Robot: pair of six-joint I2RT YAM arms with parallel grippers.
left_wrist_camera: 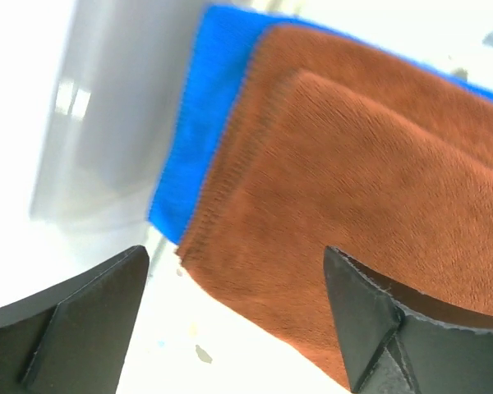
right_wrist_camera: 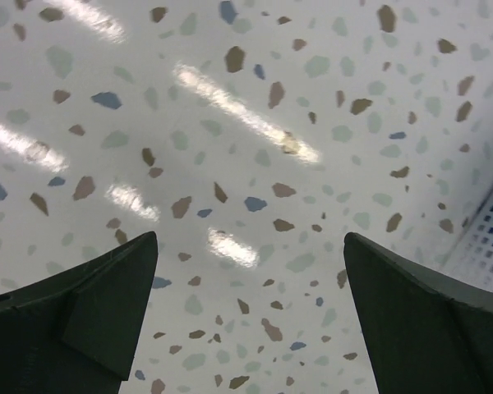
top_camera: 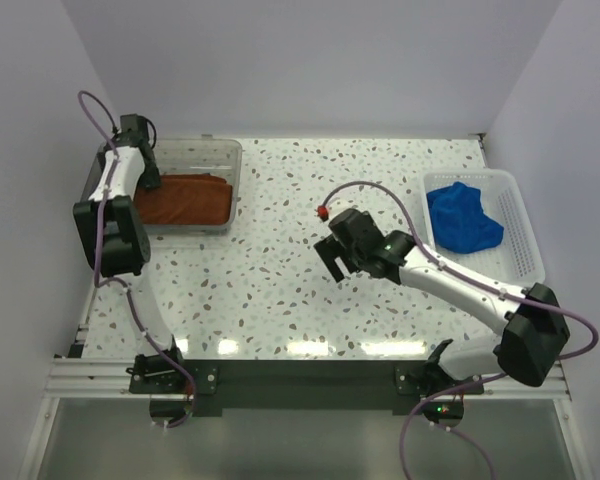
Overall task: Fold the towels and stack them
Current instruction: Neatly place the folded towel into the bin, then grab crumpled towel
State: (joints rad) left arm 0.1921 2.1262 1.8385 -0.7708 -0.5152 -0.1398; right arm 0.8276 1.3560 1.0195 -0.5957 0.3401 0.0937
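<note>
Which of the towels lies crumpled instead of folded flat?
The blue towel in the white basket on the right. It is bunched in a heap, whereas the brown towel in the clear bin lies folded flat.

No text, label, brand, number or sign is showing legibly in any of the three views. Nothing readable is appearing on any surface.
</note>
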